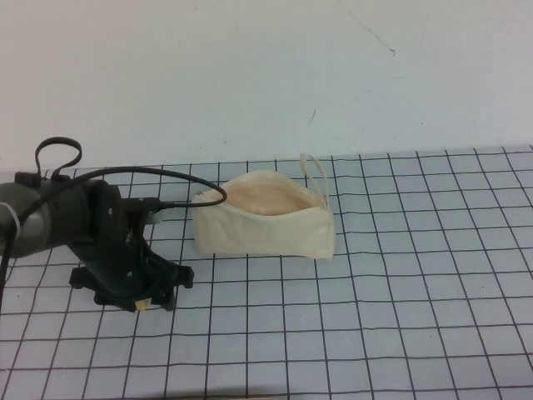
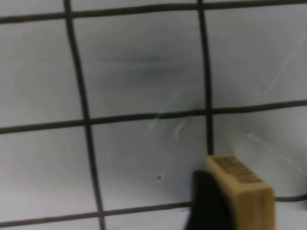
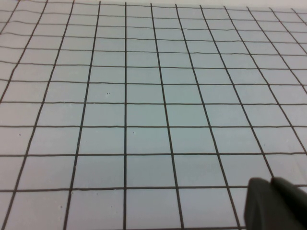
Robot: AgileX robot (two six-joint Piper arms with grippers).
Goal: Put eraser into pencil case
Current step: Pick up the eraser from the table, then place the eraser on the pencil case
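Down at the front left of the gridded table (image 1: 416, 275), the left gripper (image 1: 143, 302) sits low against the surface, and a small tan spot shows at its tip in the high view. The left wrist view makes sense of that: the eraser (image 2: 242, 191) stands right beside a dark finger (image 2: 207, 203), its barcode label facing up, though whether the fingers have actually closed on it cannot be told from here. The pencil case (image 1: 265, 221) stands upright, well apart from the gripper toward the middle of the table, its mouth gaping open to show the peach lining and its loop strap (image 1: 315, 173) sticking up at the far right end. The step in hand looks like securing the eraser, so the squeeze should land squarely on its two long sides before any lift; a grip on a corner of something this small would likely let it twist or pop out. Once it is held, it would be best carried high enough to clear the near fabric wall, which looks soft and could fold if nudged. The right gripper (image 3: 276, 203) shows only as a dark edge over bare grid, away from the work, and it is closed.
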